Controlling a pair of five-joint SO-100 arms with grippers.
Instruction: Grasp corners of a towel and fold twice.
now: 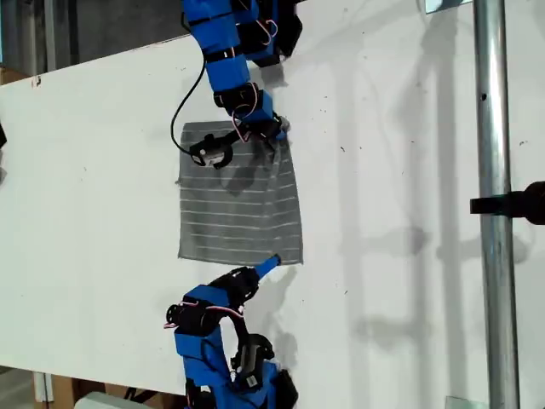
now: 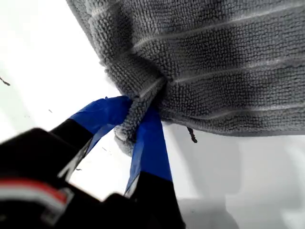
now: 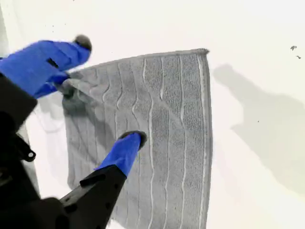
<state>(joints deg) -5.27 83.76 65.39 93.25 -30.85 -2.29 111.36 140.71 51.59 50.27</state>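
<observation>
The grey striped towel [image 1: 238,200] lies flat on the white table [image 1: 85,213]. My first gripper [image 1: 278,129] reaches in from the exterior view's top and is shut on the towel's upper-right corner in that view. In the first wrist view the blue jaws [image 2: 133,117] pinch the bunched corner, with the towel [image 2: 228,62] spreading beyond. My second gripper [image 1: 271,262] comes from the exterior view's bottom and is open at the towel's lower edge, close to the lower-right corner [image 1: 300,261]. One blue finger [image 3: 126,150] hovers over the towel [image 3: 167,143] and holds nothing. The free corner [image 3: 205,50] lies flat.
A vertical metal pole [image 1: 490,170] with a black clamp [image 1: 519,203] stands at the exterior view's right. The table's far edge runs diagonally across that view's upper left. Arm shadows fall on the table to the towel's right in that view.
</observation>
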